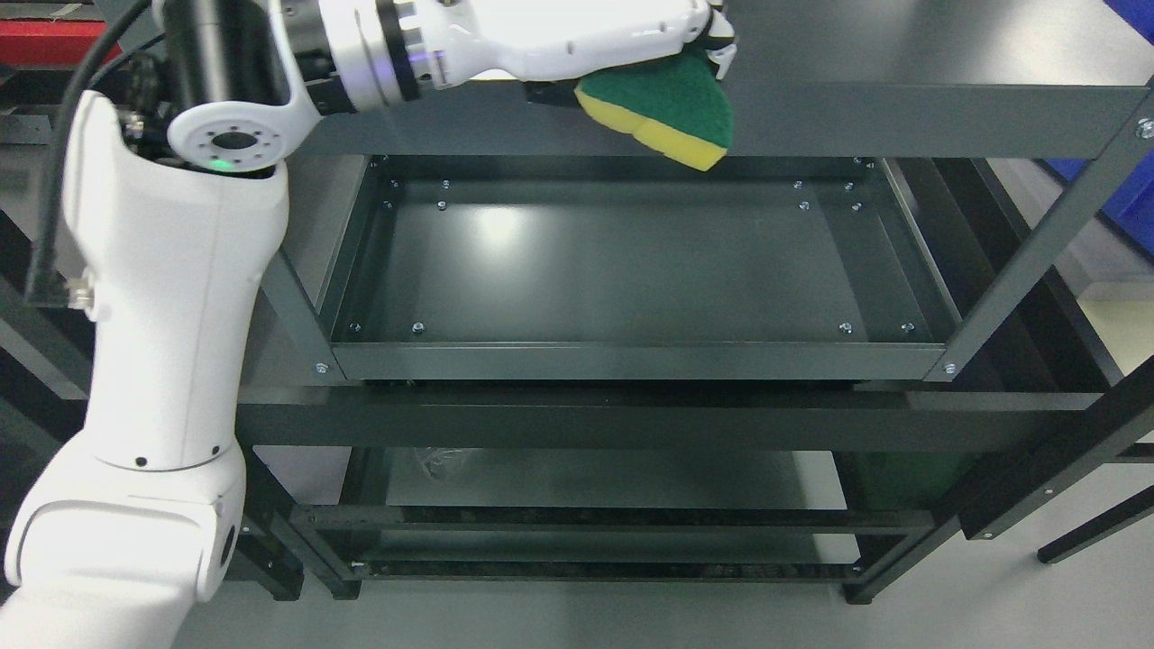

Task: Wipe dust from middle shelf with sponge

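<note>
Left robot hand [703, 41] holds sponge [663, 108] up high, above middle shelf [631, 270], so I can bring it down to wipe.

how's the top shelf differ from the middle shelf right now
The top shelf has the left hand over it holding the sponge; the middle shelf holds nothing. The top shelf is cut off by the frame; the middle shelf shows whole, with a raised rim. Both are dark grey metal.

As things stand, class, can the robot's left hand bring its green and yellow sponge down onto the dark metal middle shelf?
Probably yes: the left hand holds the sponge at the top shelf's front edge, and the middle shelf lies bare below.
</note>
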{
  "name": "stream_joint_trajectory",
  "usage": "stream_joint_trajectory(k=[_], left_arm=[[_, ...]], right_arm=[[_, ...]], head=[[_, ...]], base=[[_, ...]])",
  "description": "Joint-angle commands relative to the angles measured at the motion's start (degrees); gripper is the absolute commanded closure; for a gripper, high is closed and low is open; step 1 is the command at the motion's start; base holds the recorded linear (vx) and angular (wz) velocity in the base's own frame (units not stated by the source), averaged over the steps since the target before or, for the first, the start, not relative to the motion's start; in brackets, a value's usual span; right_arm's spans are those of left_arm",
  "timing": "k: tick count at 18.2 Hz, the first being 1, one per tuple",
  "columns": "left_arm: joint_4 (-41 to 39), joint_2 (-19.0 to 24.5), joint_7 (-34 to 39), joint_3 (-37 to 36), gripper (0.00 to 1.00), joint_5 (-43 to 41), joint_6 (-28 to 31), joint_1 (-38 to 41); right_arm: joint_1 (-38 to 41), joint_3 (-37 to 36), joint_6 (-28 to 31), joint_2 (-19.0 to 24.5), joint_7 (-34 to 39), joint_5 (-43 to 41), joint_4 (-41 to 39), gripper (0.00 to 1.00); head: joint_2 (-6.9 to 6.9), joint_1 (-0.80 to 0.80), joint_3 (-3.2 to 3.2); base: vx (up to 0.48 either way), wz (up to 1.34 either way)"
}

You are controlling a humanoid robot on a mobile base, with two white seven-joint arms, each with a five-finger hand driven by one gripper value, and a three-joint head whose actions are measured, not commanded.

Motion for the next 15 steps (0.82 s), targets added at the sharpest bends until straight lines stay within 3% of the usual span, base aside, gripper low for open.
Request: stream_joint_trajectory(k=[1,7,9,12,15], left_arm=[[-5.85,17.13,-0.04,7.8,0.99,11.5,0.02,6.69],[-6.21,33.03,0.05,9.47,0.99,21.87,0.02,9.06],[-6.21,36.04,0.05,9.47,0.99,23.9,0.02,10.99],[-6.3,34.21,0.05,8.16,0.99,23.64,0.02,11.01],[-5.77,19.66,-0.04,2.98,0.99,15.76,0.02,6.1]], right_arm=[[0.0,-0.01,0.04,-1.0,0.01,0.0,-1.0,0.0],[0.0,-0.01,0.04,-1.0,0.01,0.0,-1.0,0.0],[0.0,-0.01,0.04,-1.0,0.01,0.0,-1.0,0.0],[0.0,-0.01,0.04,-1.0,0.01,0.0,-1.0,0.0],[0.0,0.08,0.04,-1.0,0.01,0.0,-1.0,0.0]], head=[[0.0,0.0,0.0],[0.0,0.0,0.0],[0.0,0.0,0.0],[0.0,0.0,0.0],[0.0,0.0,0.0]], base=[[0.0,0.0],[0.0,0.0],[0.0,0.0],[0.0,0.0],[0.0,0.0]])
